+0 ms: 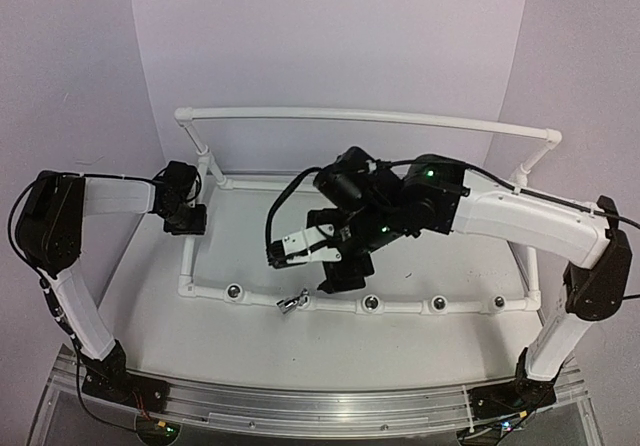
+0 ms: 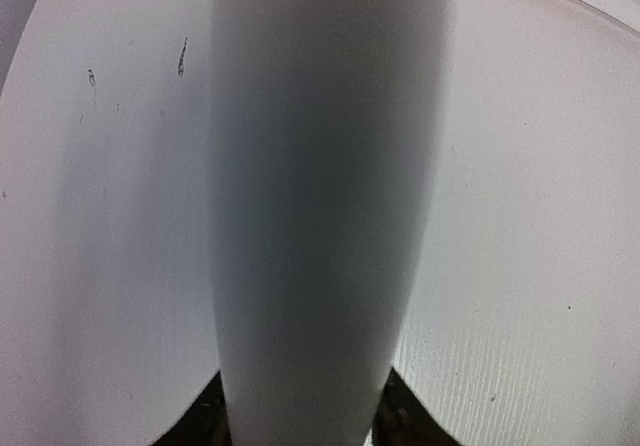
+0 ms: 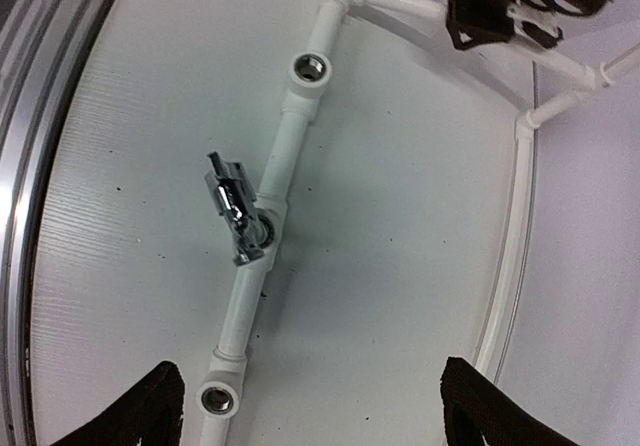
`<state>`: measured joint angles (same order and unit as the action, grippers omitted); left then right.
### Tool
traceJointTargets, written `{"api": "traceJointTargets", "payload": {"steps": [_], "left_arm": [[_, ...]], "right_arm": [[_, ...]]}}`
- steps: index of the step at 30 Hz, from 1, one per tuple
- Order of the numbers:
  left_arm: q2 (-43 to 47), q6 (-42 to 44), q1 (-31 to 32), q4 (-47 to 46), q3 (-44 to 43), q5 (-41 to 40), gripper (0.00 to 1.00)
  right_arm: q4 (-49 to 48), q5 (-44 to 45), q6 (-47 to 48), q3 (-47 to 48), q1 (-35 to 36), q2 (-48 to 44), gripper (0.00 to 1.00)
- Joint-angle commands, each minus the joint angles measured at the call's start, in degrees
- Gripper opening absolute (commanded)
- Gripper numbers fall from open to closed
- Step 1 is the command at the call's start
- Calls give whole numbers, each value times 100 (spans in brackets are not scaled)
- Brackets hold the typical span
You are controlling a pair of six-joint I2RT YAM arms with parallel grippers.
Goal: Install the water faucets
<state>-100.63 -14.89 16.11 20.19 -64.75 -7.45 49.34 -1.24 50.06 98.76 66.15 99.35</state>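
One silvery faucet (image 3: 235, 211) sits with its stem in a socket of the white pipe frame's front pipe (image 3: 285, 156), head leaning off to the side. It also shows in the top view (image 1: 291, 304). My right gripper (image 3: 320, 418) is open and empty, held above the table behind that faucet; in the top view the right gripper (image 1: 345, 274) hovers just behind the front pipe. My left gripper (image 1: 186, 218) is partly open around the frame's left side pipe (image 2: 320, 216), which fills the left wrist view between the dark fingertips (image 2: 200, 421).
The front pipe has open round sockets (image 1: 233, 291), (image 1: 371, 303), (image 1: 438, 304), (image 1: 498, 301). A raised back rail (image 1: 370, 117) spans the frame on corner posts. The table's metal front edge (image 1: 300, 406) runs below the arm bases.
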Motion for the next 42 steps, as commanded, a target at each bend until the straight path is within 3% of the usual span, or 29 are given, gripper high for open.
{"api": "traceJointTargets", "payload": {"steps": [1,4,6,12,20,33,42], "left_arm": [[461,-663,51,242,-151,240,67],[671,-790,120,493,-275,250,95],[864,-890,153,651,-355,258,99],[1404,-1085,240,950,-502,276,100],[1966,-1195,270,950,-303,207,100],[2301,-1185,290,759,-228,392,100],[2344,-1209,351,688,-179,383,100]], "right_arm": [[18,581,244,29,244,449,85],[11,958,166,148,452,846,84],[8,1120,43,244,540,1068,82],[43,1708,-607,460,702,1842,80],[20,1650,-1194,770,700,2377,71],[-216,1935,-1242,713,515,2705,62],[-239,1756,-1525,753,426,2747,49]]}}
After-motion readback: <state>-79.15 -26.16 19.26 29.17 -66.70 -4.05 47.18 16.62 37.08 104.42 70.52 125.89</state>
